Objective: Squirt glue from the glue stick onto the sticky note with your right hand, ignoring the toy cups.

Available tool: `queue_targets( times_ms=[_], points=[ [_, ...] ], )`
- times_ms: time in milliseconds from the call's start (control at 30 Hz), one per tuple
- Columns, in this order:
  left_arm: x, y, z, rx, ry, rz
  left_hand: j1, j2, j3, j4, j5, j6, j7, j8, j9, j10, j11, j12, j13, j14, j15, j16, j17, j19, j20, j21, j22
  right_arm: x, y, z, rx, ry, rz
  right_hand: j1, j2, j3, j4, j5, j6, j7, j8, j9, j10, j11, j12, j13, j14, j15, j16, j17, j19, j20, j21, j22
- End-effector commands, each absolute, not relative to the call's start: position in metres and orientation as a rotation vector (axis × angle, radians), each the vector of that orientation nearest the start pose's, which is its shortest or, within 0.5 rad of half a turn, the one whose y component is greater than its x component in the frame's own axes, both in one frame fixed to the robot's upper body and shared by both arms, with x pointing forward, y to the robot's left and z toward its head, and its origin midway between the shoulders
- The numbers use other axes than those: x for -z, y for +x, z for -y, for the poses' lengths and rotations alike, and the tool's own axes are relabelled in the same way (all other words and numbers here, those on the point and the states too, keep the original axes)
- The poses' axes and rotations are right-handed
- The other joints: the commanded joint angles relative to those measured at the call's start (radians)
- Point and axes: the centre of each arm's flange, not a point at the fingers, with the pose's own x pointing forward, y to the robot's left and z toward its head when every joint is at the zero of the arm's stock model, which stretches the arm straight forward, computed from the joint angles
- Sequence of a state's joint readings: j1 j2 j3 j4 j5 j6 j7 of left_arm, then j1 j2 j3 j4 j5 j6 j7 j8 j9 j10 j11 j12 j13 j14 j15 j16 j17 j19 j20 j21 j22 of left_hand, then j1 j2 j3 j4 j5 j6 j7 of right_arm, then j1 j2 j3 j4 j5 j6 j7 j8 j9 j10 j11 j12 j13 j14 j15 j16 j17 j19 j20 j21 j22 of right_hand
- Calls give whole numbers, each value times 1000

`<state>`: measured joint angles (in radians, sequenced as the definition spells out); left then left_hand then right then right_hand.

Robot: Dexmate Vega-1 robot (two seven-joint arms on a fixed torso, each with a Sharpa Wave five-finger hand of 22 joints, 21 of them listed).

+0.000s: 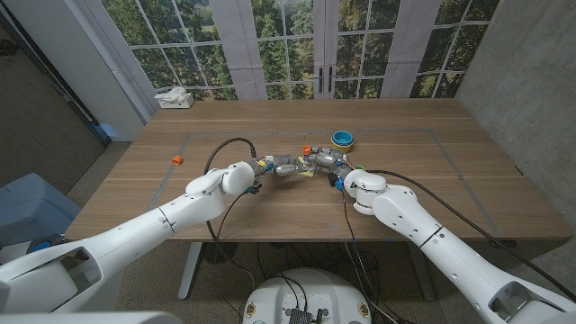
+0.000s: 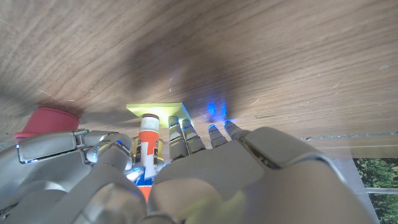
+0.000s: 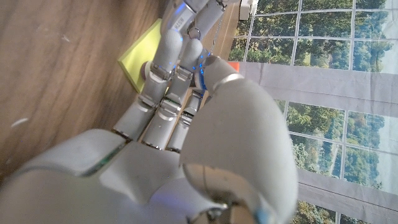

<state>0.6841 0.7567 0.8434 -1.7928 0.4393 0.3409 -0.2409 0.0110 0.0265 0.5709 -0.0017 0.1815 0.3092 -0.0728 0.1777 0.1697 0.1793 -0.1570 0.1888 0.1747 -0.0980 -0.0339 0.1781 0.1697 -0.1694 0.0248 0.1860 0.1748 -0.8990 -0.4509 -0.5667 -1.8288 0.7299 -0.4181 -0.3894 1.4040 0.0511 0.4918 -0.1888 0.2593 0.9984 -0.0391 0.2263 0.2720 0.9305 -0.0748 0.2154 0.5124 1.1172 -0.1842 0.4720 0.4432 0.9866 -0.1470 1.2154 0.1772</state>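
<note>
A yellow sticky note (image 2: 158,111) lies on the wooden table at its middle. Above it stands the glue stick (image 2: 148,144), orange and white, its tip pointing down at the note. Fingers of my right hand (image 2: 56,146) reach in around the stick. In the right wrist view my right hand (image 3: 186,143) stretches toward the sticky note (image 3: 138,53). My left hand (image 2: 249,180) holds nothing and its fingertips (image 2: 214,134) hover close beside the note. In the head view my left hand (image 1: 274,168) and right hand (image 1: 328,162) meet over the sticky note (image 1: 310,174).
A red toy cup (image 1: 306,149) sits near the hands, also seen as the red cup (image 2: 46,120). Farther back stands a blue toy cup (image 1: 342,139). An orange toy cup (image 1: 177,159) is off to the left. A tissue box (image 1: 174,99) occupies the far left corner.
</note>
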Motion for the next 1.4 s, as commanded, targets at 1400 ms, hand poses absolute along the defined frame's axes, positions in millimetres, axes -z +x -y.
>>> queue_targets(
  times_ms=[1400],
  points=[
    [51, 612, -146, 340, 1450, 377, -7, -3, -13, 1, 5, 26, 26, 7, 3, 11, 9, 7, 4, 4, -25, 5, 3, -6, 0, 8, 2, 55, 585, 110, -312, 82, 414, -12, -8, 27, 16, 23, 124, 113, 1, 10, 87, 80, 3, 18, 27, -30, -7, 14, 2, -81, -17, 0]
  ],
)
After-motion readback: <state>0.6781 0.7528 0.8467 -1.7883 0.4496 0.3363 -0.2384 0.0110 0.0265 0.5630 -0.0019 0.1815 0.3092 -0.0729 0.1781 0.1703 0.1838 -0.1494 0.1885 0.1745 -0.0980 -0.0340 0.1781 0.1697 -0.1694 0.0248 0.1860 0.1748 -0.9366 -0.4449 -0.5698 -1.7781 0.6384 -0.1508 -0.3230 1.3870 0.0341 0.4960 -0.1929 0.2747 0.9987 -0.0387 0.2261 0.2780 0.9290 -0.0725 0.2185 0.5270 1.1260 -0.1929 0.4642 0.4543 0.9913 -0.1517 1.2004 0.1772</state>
